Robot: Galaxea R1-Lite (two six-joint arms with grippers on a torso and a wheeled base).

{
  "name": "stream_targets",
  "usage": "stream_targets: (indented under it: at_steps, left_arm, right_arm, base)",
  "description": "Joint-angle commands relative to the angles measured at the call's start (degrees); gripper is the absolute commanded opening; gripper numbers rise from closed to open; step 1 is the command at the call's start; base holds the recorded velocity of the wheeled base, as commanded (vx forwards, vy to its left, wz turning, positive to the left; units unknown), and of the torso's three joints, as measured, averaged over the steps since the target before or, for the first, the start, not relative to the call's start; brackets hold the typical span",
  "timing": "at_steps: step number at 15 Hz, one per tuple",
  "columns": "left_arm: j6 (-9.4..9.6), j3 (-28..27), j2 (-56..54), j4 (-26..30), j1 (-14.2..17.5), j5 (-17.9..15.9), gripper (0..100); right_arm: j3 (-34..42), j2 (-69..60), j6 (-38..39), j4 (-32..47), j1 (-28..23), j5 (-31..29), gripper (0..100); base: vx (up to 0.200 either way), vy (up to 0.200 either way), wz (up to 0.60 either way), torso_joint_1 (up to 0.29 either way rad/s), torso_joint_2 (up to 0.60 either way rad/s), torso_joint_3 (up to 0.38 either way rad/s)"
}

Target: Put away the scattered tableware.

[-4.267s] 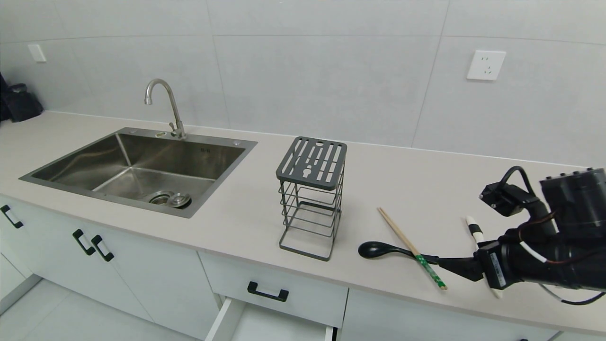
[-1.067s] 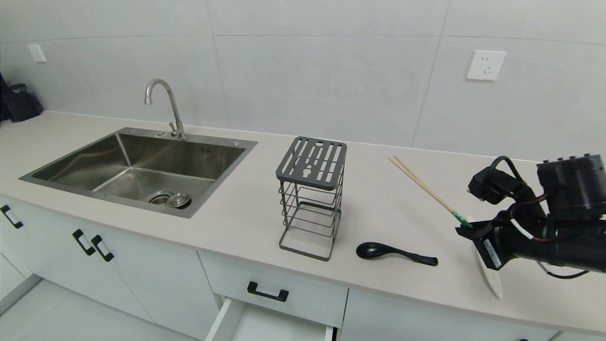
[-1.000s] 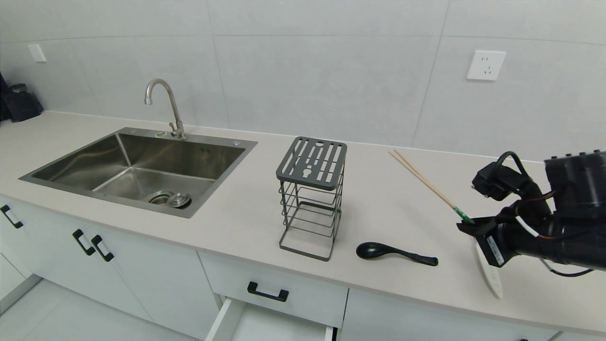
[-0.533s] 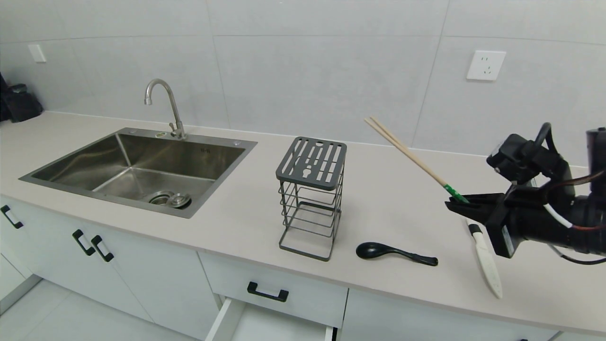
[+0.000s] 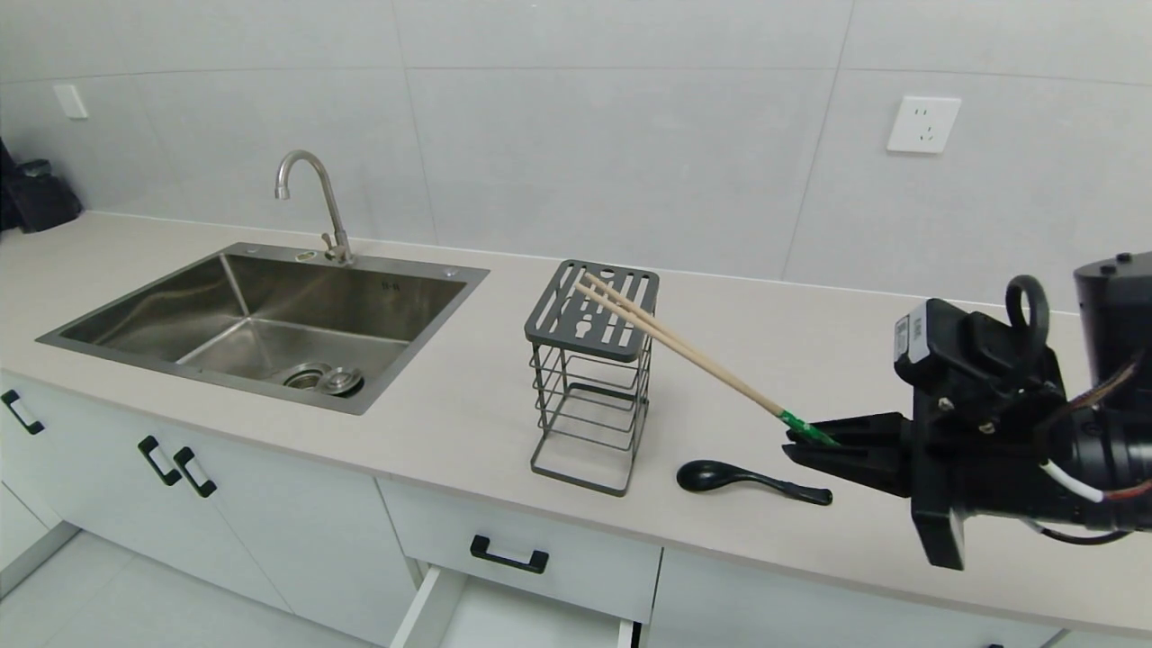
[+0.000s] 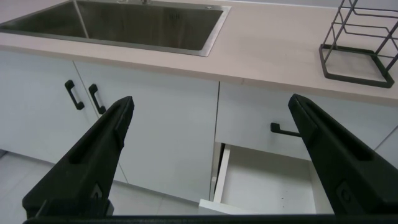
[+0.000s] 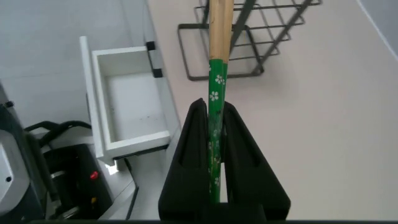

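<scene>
— What do we see of the chopsticks (image 5: 684,355)?
— We see a wooden pair, green and flowered at one end, pinched there by the right gripper (image 5: 814,443). They slant up, bare tips over the slotted top of the dark wire rack (image 5: 589,396).
— And the spoon (image 5: 747,480)?
— We find it black, lying flat on the tabletop (image 5: 450,423), its bowl near the rack's foot, below the chopsticks.
</scene>
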Motion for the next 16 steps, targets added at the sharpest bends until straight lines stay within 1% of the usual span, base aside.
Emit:
stream_targets:
  at_steps: [1,3,5,7,8,10,11,13,16]
  left_arm:
    - [0.02,0.0,0.1,0.0,0.0,0.0,100]
    - [0.02,0.0,0.1,0.0,0.0,0.0,100]
    - [0.02,0.0,0.1,0.0,0.0,0.0,100]
    - [0.02,0.0,0.1,0.0,0.0,0.0,100]
    - [0.02,0.0,0.1,0.0,0.0,0.0,100]
    - [0.02,0.0,0.1,0.0,0.0,0.0,100]
    - [0.02,0.0,0.1,0.0,0.0,0.0,100]
    - [0.02,0.0,0.1,0.0,0.0,0.0,100]
    - [0.02,0.0,0.1,0.0,0.0,0.0,100]
  right_arm:
    - [-2.9,4.8,-0.7,-0.1,1.9,1.0,0]
    - [-5.6,7.3,-0.6,-0.1,8.1,1.0,0]
    - [-3.8,7.5,0.4,-0.3,13.8,0.8,0]
    - [-2.1,7.5,2.5,-0.4,15.6,0.4,0]
    - [2.0,7.6,5.1,-1.7,17.0,-0.2,0]
    - [6.0,7.7,6.0,-3.6,17.6,-1.4,0]
    - [5.9,8.8,6.8,-3.6,17.6,-1.4,0]
    - [1.3,11.7,7.0,-3.5,18.2,-1.4,0]
    - [-8.7,18.0,7.1,-2.9,19.7,-1.4,0]
  base:
    - [0.0,0.0,0.0,0.0,0.0,0.0]
    - [0.0,0.0,0.0,0.0,0.0,0.0]
    - [0.0,0.0,0.0,0.0,0.0,0.0]
    - [0.0,0.0,0.0,0.0,0.0,0.0]
    - [0.0,0.0,0.0,0.0,0.0,0.0]
    - [0.0,0.0,0.0,0.0,0.0,0.0]
    - [0.0,0.0,0.0,0.0,0.0,0.0]
    - [0.0,0.0,0.0,0.0,0.0,0.0]
    - [0.0,0.0,0.0,0.0,0.0,0.0]
